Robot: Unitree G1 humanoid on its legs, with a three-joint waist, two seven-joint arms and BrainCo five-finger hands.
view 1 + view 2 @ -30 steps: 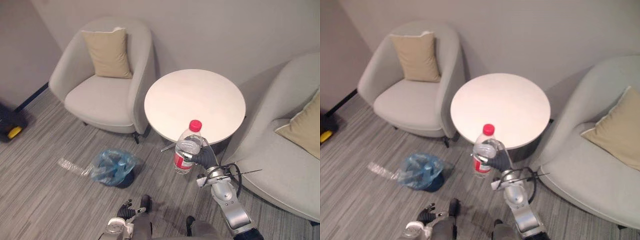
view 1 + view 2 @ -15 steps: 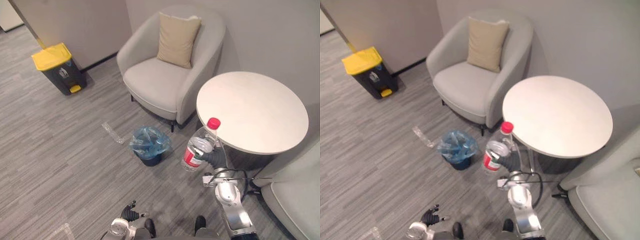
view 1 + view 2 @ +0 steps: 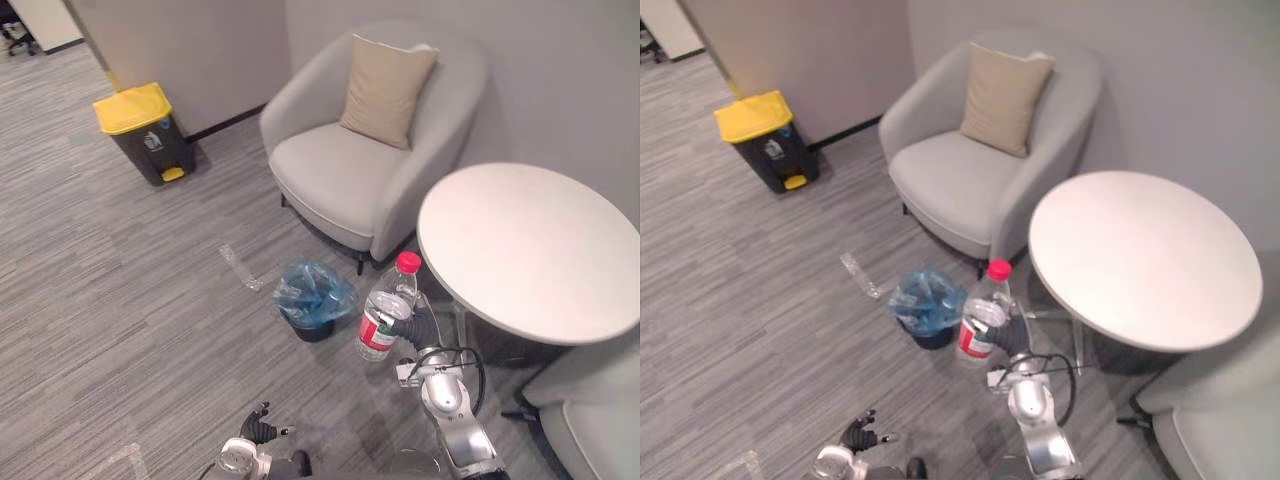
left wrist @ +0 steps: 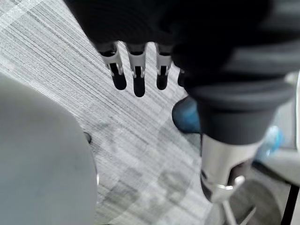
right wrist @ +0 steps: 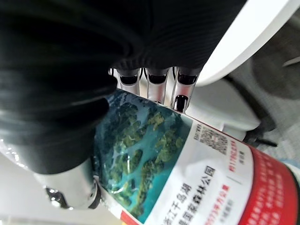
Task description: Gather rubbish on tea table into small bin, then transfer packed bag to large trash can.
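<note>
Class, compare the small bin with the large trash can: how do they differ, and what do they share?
The small bin is open-topped, lined with a crumpled blue bag; the large trash can is shut under a yellow lid. The small bin stands by the armchair; the large trash can stands against the wall. Both are dark-bodied and upright on the floor.

Print you can check: the bottle [image 3: 385, 318] has a label [image 5: 154, 154], seen in the right wrist view. It has a line of dark characters on the white band at lower centre, and a QR code [image 5: 216, 139] just above. The yellow-lidded trash can [image 3: 140, 150], upper left of the left eye view, has a pale sticker [image 3: 150, 142] on its front, too small to read.
</note>
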